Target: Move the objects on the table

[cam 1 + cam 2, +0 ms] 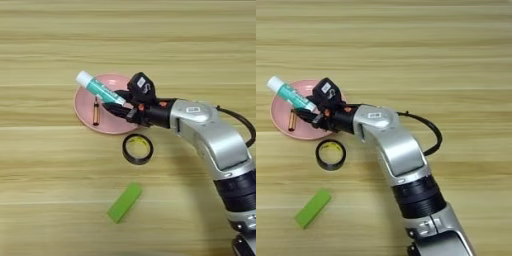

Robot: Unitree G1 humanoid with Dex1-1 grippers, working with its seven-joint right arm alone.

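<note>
- Wooden tabletop [50, 40], pale tan with long plank grain, fills everything around my right gripper [116, 102], which reaches in from the right on its silver forearm.
- My fingers [119, 94] are clamped on the white tube with teal label [98, 87], gripping its round end; the capped end juts up and away to the left, tilted, over the round pink plate [82, 107].
- I judge the tube light and stiff-walled: a firm squeeze shouldn't dent it, but its glossy skin could slip, so the round end where I already hold it looks like the safest purchase.
- Just beneath my fingers and slightly left lies the small orange-handled screwdriver [96, 111], flat on the plate. Thin, stiff and prone to roll; I'd pinch it across the handle.
- The plate looks rigid and shallow, probably plastic; only its rim offers a grip.
- Nearer to me than my fingers, off the plate's near edge, sits the black tape ring with yellow inside [138, 149], lying flat. Light and firm; one finger inside the hole, one outside would do.
- Well beyond that, toward me and left, lies the green rectangular block [124, 202], stiff with flat sides, easy to grasp across its narrow width.
</note>
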